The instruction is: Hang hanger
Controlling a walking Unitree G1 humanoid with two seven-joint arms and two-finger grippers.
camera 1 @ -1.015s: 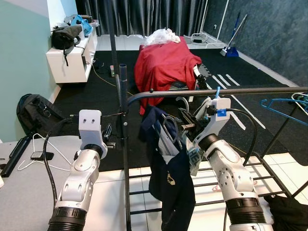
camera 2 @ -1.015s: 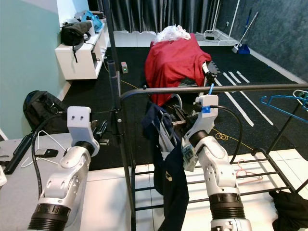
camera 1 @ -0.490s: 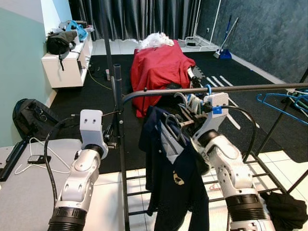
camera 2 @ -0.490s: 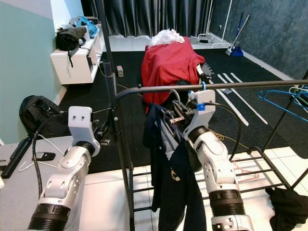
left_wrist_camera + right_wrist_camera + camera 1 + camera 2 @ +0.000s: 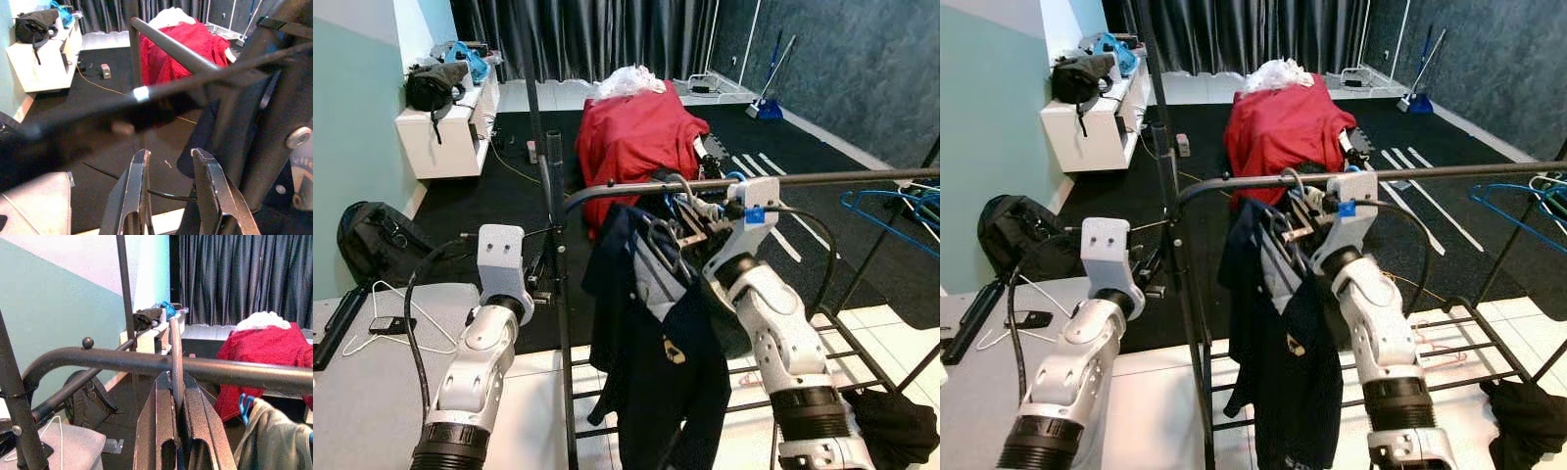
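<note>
The right gripper (image 5: 177,396) is closed on the hanger's hook (image 5: 176,355), which is held up against the rack's rail (image 5: 803,179). A navy shirt (image 5: 656,362) is draped from the hanger below that rail. The left gripper (image 5: 168,181), narrowly parted and empty, is held beside the rack's upright post (image 5: 555,215).

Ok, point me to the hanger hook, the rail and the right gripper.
hanger hook (image 5: 176,357): right wrist view, on the metal wire between the fingers.
rail (image 5: 822,178): left eye view, on the bare horizontal bar.
right gripper (image 5: 177,396): right wrist view, midway between the fingertips.
</note>
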